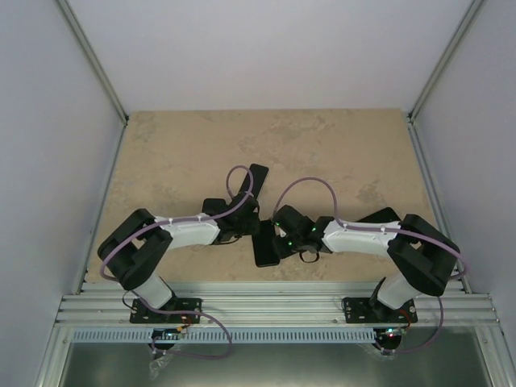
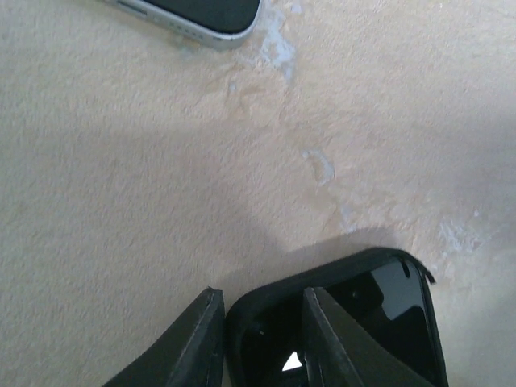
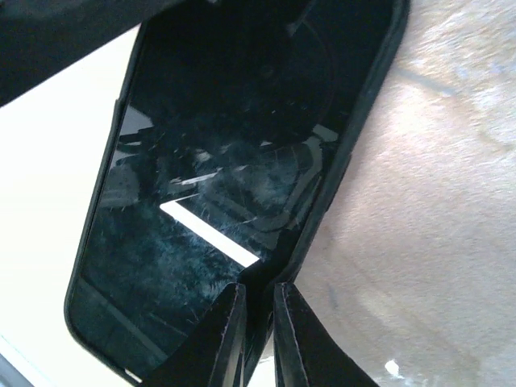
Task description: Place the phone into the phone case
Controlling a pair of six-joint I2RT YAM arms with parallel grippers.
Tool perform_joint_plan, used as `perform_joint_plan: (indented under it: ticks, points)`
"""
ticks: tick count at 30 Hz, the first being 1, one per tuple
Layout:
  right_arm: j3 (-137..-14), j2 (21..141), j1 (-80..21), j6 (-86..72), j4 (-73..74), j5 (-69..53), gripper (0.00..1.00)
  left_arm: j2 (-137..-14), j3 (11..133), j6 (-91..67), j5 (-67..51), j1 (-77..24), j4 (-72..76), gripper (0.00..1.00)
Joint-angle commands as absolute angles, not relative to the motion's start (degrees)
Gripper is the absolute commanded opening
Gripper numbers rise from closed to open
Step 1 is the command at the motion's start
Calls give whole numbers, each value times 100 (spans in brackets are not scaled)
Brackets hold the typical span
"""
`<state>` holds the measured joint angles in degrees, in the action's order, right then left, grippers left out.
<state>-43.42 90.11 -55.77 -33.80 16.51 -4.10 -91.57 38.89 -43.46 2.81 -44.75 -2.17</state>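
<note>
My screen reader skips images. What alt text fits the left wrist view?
The left gripper pinches the rim of a black phone case lying on a beige table. A phone corner shows at the top edge.

Left pincer [image 2: 256,343] straddles case [image 2: 387,314] wall (phone [image 2: 201,14] apart).

beige stone-look table [image 1: 177,145], pale walls [image 1: 266,48], seemingly lavender.

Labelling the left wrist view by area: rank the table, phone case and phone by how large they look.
1. table
2. phone case
3. phone; only one corner is in frame, so its real size stays unsure.
</note>
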Motion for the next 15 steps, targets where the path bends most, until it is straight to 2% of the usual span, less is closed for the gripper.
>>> perform_joint_plan:
  ticks: [1,6,10,15]
  points:
    - [-4027,9426,-5955,-3559,2357,-1416,12,-9683,3881,-4182,408,-4508,-856,29]
    - [-4211,9330,-5979,-3680,1885,-1685,15,-9410,4188,-4070,605,-4456,-1247,37]
    - [-4445,9039,-5826,-3480,2276,-1438,22,-8972,4111,-4113,698,-4456,-1474,49]
    - [-4711,8738,-5260,-2983,2587,-1474,26,-8593,3825,-4204,348,-4464,-1382,55]
